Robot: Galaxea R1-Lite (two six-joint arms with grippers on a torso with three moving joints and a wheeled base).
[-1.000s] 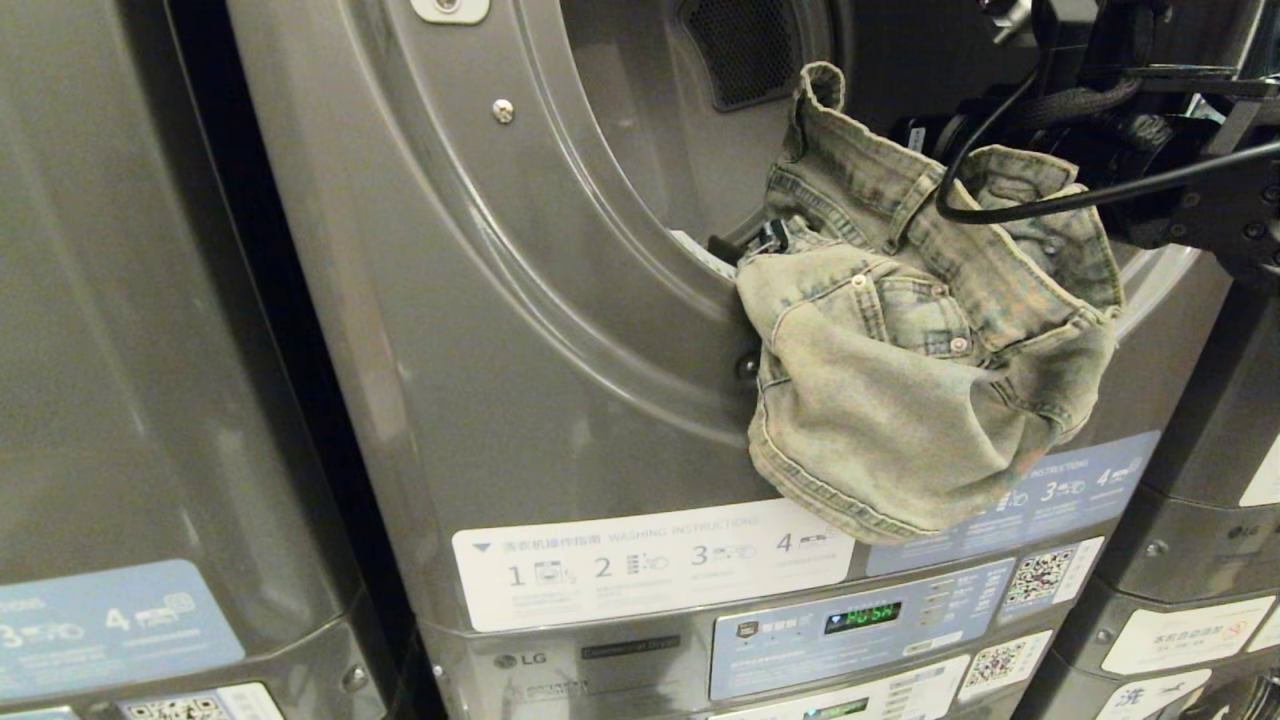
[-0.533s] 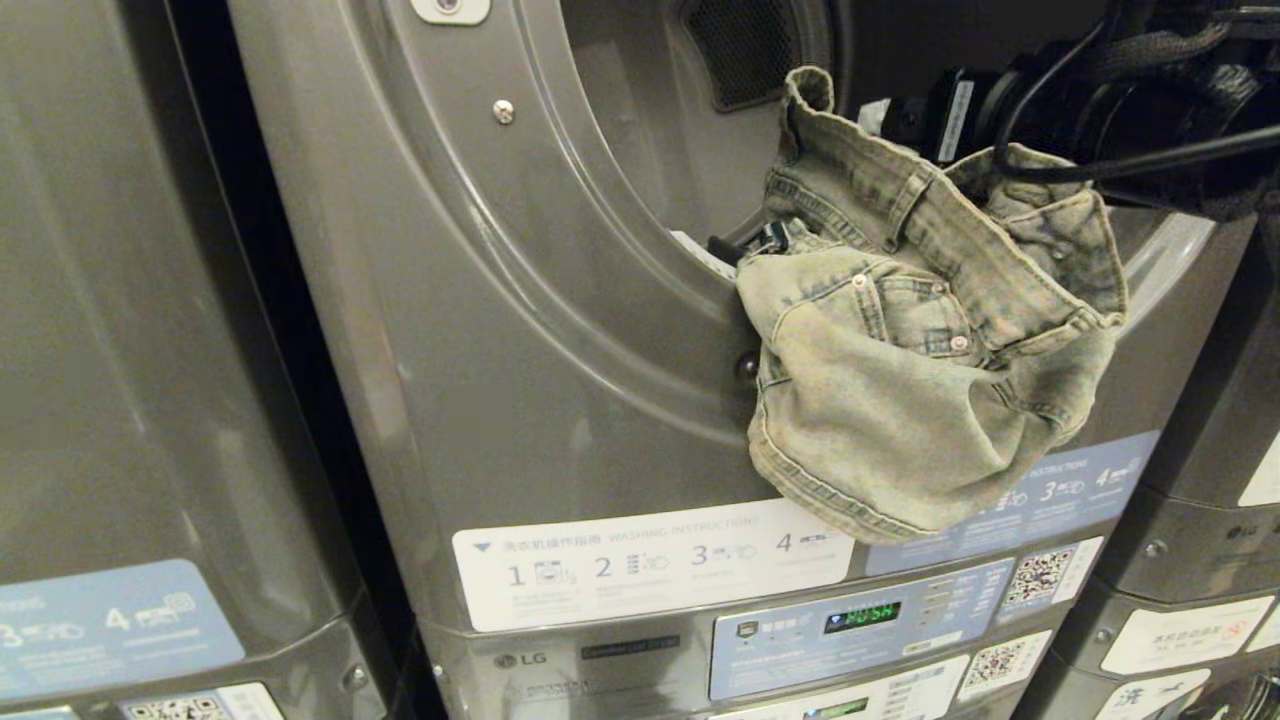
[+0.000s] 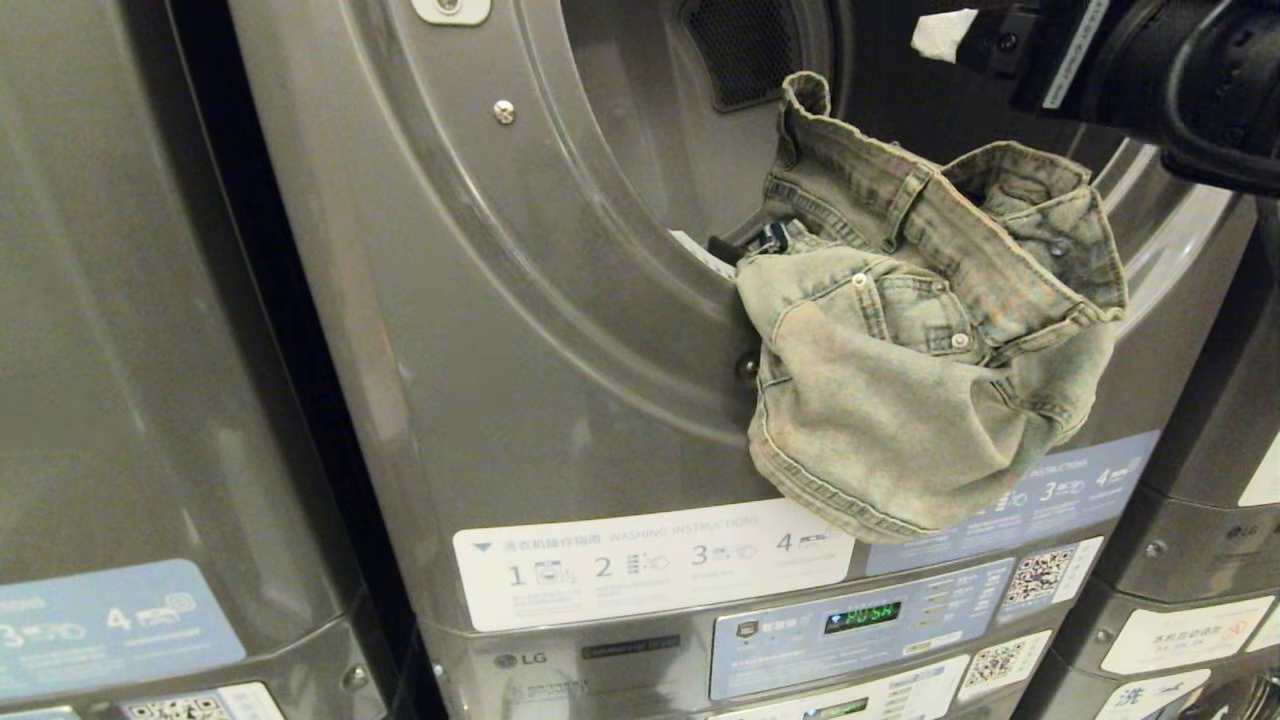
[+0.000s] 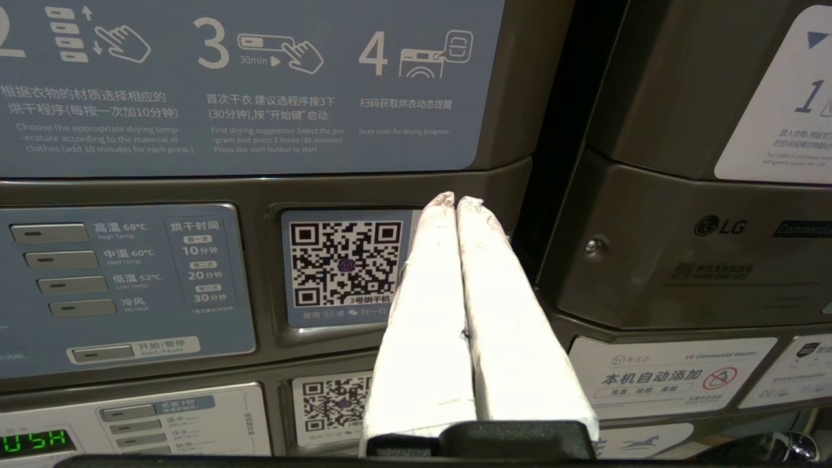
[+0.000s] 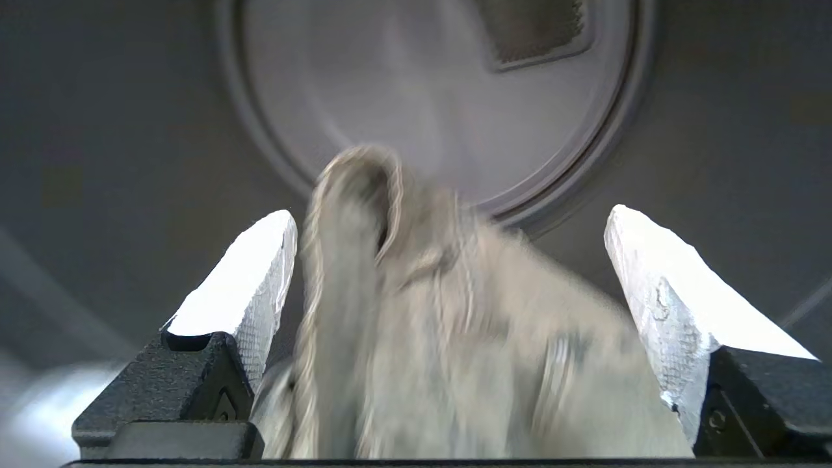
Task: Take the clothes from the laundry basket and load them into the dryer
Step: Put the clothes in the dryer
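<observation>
A pair of faded denim shorts [image 3: 920, 340] hangs over the lower rim of the open dryer [image 3: 500, 330], half inside the drum and half down the front panel. My right gripper [image 3: 950, 35] is at the top right, above the shorts and clear of them. In the right wrist view it [image 5: 448, 218] stands open, with the shorts [image 5: 455, 351] blurred below and between the fingers and the drum's back wall [image 5: 422, 84] beyond. My left gripper [image 4: 457, 198] is parked low, shut and empty, facing a control panel. The laundry basket is out of view.
More grey machines flank the dryer on the left [image 3: 120, 350] and right [image 3: 1220, 480]. A white instruction label [image 3: 650, 565] and a lit control panel [image 3: 860, 620] sit below the door opening. A QR sticker [image 4: 344, 263] is beside the left fingers.
My right arm has lifted up and away from the shorts, and its cable no longer crosses them. The shorts stay draped on the rim. The left arm has not moved.
</observation>
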